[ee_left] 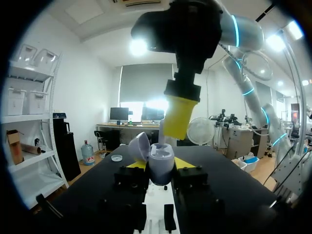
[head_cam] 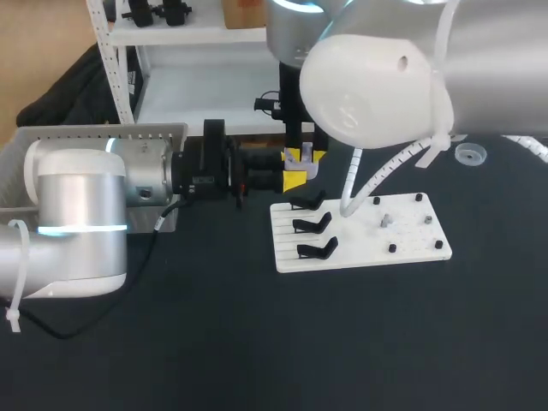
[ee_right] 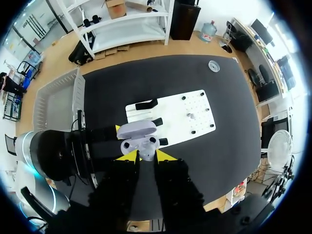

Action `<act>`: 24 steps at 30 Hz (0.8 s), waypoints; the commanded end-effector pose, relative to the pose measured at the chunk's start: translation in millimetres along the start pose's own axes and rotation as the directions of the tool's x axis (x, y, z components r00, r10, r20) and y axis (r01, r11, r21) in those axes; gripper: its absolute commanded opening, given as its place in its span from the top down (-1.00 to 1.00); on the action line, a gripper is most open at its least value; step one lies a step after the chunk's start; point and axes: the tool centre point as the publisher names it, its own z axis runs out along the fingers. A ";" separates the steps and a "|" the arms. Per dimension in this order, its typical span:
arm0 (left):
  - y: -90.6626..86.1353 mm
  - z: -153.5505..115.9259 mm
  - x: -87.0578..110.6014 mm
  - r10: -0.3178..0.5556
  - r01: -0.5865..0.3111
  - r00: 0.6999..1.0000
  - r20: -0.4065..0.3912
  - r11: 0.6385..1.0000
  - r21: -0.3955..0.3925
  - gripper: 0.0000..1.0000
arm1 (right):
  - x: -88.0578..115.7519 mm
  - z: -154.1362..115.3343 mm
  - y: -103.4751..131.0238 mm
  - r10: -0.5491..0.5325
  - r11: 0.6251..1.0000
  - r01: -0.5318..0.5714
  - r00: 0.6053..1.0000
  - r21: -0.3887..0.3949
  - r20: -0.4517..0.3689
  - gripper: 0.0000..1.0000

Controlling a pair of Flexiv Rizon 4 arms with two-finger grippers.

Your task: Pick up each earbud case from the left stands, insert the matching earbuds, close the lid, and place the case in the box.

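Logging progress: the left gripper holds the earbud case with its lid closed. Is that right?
Not quite. The left gripper does hold the earbud case, but its lid is open and tilted back, as the left wrist view shows.

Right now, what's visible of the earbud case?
The earbud case is small, rounded, pale lavender-grey, apparently smooth plastic. Its lid stands hinged open, showing two recesses. The left gripper is shut on its base from both sides, holding it off the table near the white board's stand end. The right gripper is right by it; contact unclear.
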 end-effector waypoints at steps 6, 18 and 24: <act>0.2 0.2 0.4 0.001 -0.001 1.000 0.003 1.000 -0.001 1.00 | -1.6 4.8 2.7 0.003 1.000 -0.003 1.000 0.001 -0.006 1.00; 0.2 0.2 0.4 0.001 -0.001 1.000 0.003 1.000 -0.001 1.00 | 0.2 8.7 -0.5 0.018 1.000 -0.018 1.000 0.008 -0.016 1.00; 0.2 0.2 0.4 0.001 -0.001 1.000 0.003 1.000 -0.001 1.00 | -1.3 11.1 -0.3 0.020 1.000 -0.020 1.000 0.009 -0.022 1.00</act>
